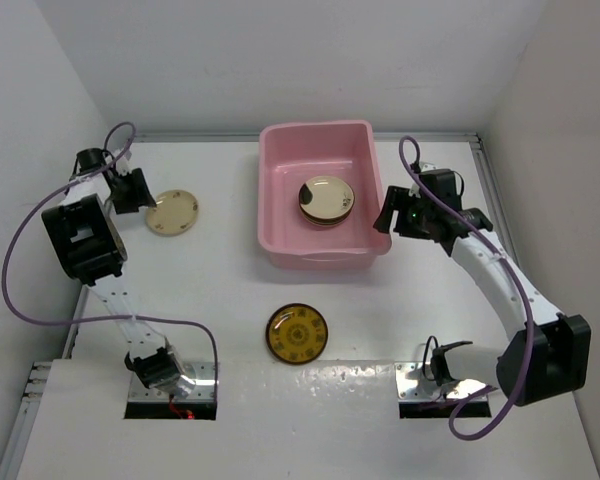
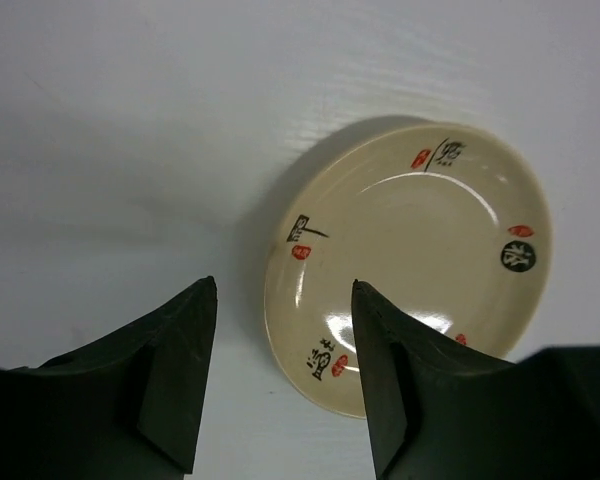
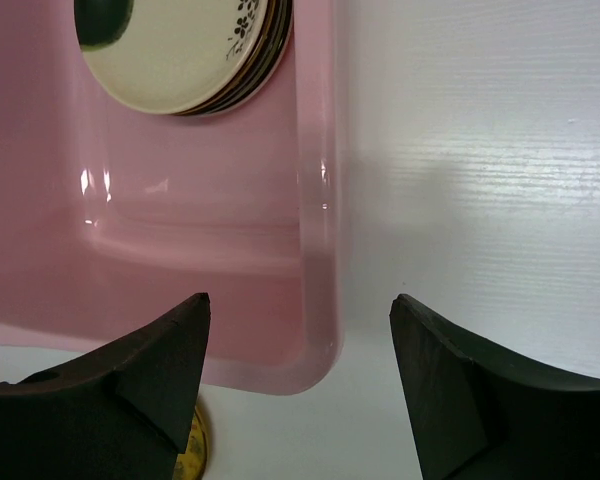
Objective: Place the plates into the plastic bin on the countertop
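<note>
Hovering over the smooth white tabletop [image 1: 210, 290], my left end effector [image 2: 283, 290] has its dark, wedge-shaped fingers [image 2: 170, 380] spread, with nothing between them. Just beside it a round, glossy cream plate [image 2: 410, 265] with small red and black marks lies flat; one finger overlaps its edge in the wrist view, though I cannot tell if they touch. My right end effector [image 3: 300, 300] is likewise released and empty, by the right wall of the pink plastic bin [image 1: 315, 130], near its rounded front corner. Inside sits a stack of plates [image 1: 327, 200], cream with a dark blotch on top. An amber plate [image 1: 297, 333] with a pattern lies apart on the tabletop, in front of the bin.
</note>
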Available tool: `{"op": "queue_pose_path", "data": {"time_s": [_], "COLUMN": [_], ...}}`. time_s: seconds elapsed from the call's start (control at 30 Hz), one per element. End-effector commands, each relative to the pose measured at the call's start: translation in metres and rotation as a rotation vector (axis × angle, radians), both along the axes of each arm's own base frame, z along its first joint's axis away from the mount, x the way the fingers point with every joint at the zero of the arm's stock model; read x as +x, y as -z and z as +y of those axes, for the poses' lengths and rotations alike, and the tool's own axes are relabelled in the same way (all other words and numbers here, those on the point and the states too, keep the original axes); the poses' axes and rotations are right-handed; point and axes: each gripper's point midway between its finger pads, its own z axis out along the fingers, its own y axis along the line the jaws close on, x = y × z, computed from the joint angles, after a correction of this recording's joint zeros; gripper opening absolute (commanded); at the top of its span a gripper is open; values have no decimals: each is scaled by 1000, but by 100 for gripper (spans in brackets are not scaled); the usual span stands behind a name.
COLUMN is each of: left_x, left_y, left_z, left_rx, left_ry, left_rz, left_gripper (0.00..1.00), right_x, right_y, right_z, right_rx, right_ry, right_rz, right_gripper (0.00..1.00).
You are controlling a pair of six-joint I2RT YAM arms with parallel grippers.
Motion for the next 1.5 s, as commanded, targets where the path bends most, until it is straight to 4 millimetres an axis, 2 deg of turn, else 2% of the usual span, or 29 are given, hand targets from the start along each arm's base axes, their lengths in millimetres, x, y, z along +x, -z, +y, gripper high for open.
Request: {"op": "queue_pose_path", "data": {"time_s": [0.0, 0.03, 0.13, 0.23, 0.27, 0.37, 0.43, 0.5, 0.53, 0.57, 0.6, 0.63, 0.67, 0.7, 0.77, 0.8, 0.83, 0.87, 0.9, 0.97, 1.0, 1.07, 1.1, 1.13, 1.2, 1.23, 1.27, 1.33, 1.47], "left_x": [-7, -10, -18, -26, -25, -20, -6, 13, 21, 28, 43, 49, 53, 63, 67, 66, 67, 66, 64, 56, 55, 55, 56, 55, 57, 52, 55, 53, 58], "left_y": [27, 42, 62, 83, 83, 74, 40, -4, -37, -60, -97, -122, -156, -197, -241, -278, -292, -304, -323, -341, -333, -317, -303, -282, -259, -248, -227, -208, -184], "left_z": [-12, -13, -14, -23, -26, -40, -59, -77, -82, -89, -97, -102, -108, -122, -140, -150, -172, -184, -208, -239, -271, -305, -322, -350, -375, -396, -407, -430, -459], "left_rx": [-104, -118, -127, -180, -201, -281, -325, -362, -351, -353, -319, -296, -261, -219, -178, -154, -152, -161, -165, -200, -235, -266, -279, -299, -308, -317, -329, -337, -342], "left_ry": [37, 36, 33, 45, 53, 96, 157, 221, 245, 256, 288, 299, 317, 353, 392, 418, 462, 478, 523, 589, 638, 695, 714, 751, 777, 807, 818, 848, 874], "left_rz": [30, 57, 111, 160, 161, 135, 57, -44, -109, -151, -226, -271, -335, -416, -505, -579, -608, -629, -666, -698, -675, -642, -615, -567, -529, -506, -466, -434, -422], "left_gripper": [59, 59, 56, 39, 24, 3, 0, 0, 0, 0, 0, 0, 0, 0, 0, 0, 0, 0, 0, 0, 0, 0, 0, 0, 0, 0, 0, 0, 0], "right_x": [12, 11, 14, 18, 18, 19, 19, 19, 19, 19, 18, 17, 17, 16, 15, 15, 14, 14, 13, 12, 11, 10, 10, 10, 8, 7, 5, 2, -4], "right_y": [-16, -15, -16, -21, -23, -28, -28, -30, -31, -30, -30, -31, -30, -32, -31, -31, -30, -29, -32, -33, -32, -31, -32, -33, -35, -34, -34, -35, -32], "right_z": [4, 3, 3, 2, 3, 3, 2, 2, 2, 3, 1, 2, 2, 2, 1, 2, 0, 2, 1, 0, 0, -1, -1, -1, -2, -3, -6, -7, -13], "right_rx": [16, 9, 4, 6, 7, 8, 5, 5, 8, 10, 9, 13, 14, 19, 17, 22, 23, 25, 28, 29, 28, 28, 28, 28, 26, 22, 16, 7, -1], "right_ry": [-6, -5, -5, 1, -4, 1, 4, 3, 4, 6, 9, 8, 14, 17, 18, 20, 25, 21, 26, 28, 25, 26, 29, 25, 27, 31, 36, 38, 52], "right_rz": [-49, -38, -42, -53, -58, -70, -70, -75, -79, -75, -74, -77, -75, -80, -77, -80, -75, -78, -86, -94, -93, -88, -93, -94, -98, -96, -92, -100, -97], "right_gripper": [72, 72, 72, 72, 72, 72, 72, 72, 72, 72, 72, 72, 72, 72, 72, 72, 72, 72, 72, 72, 72, 72, 72, 72, 72, 72, 72, 72, 72]}}
